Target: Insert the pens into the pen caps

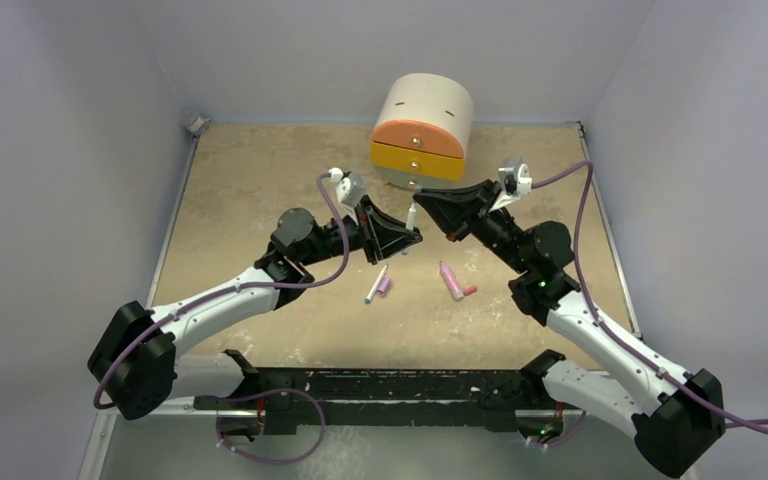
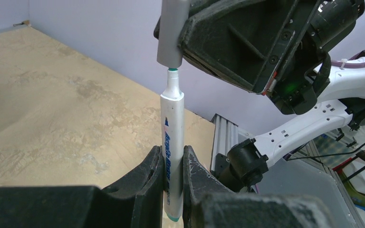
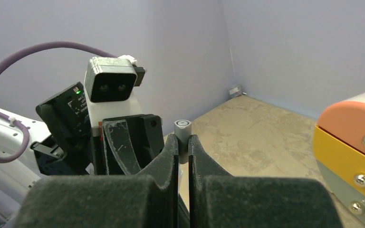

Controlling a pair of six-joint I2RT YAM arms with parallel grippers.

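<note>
My left gripper (image 2: 173, 166) is shut on a white pen (image 2: 172, 137) with blue lettering and holds it upright above the table. Its teal tip sits just under the open end of a grey pen cap (image 2: 171, 33). My right gripper (image 3: 183, 142) is shut on that cap (image 3: 182, 130). In the top view the two grippers, left (image 1: 415, 237) and right (image 1: 428, 205), meet over the table's middle. On the table lie a second white pen (image 1: 375, 285) beside a purple cap (image 1: 385, 286), and a pink pen (image 1: 450, 280) beside a reddish-pink cap (image 1: 470, 291).
A small rounded drawer unit (image 1: 420, 135) with orange and yellow fronts stands at the back of the table, just behind the grippers. It also shows in the right wrist view (image 3: 356, 152). Lilac walls enclose the table on three sides.
</note>
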